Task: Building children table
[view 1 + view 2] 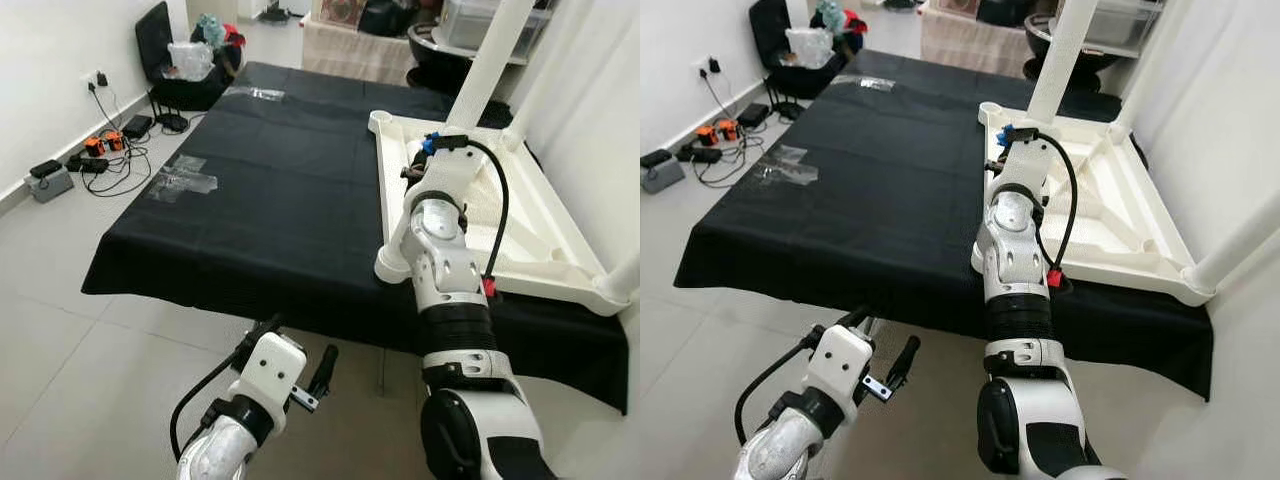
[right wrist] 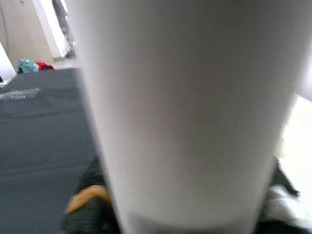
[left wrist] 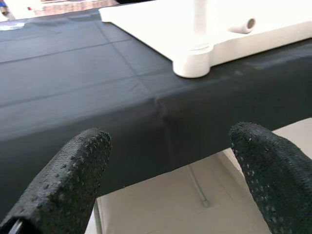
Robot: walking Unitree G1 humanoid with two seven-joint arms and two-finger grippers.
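White plastic children's table (image 1: 520, 235), upside down on the black-draped surface (image 1: 260, 190), at your right. Your right claw (image 1: 418, 165) reaches onto it; a white tubular leg (image 2: 190, 112) looms close, grip indiscernible. Left claw (image 3: 170, 180) fingers apart, low before the surface edge.

The upturned tabletop (image 1: 520, 235) lay on the cloth (image 1: 260, 190) at its right side, legs (image 1: 490, 65) rising from the right-hand corners (one near corner socket overhung the cloth's front edge). Left of the cloth, cables (image 1: 110, 150) lay by the wall; behind it stood boxes (image 1: 480, 20).
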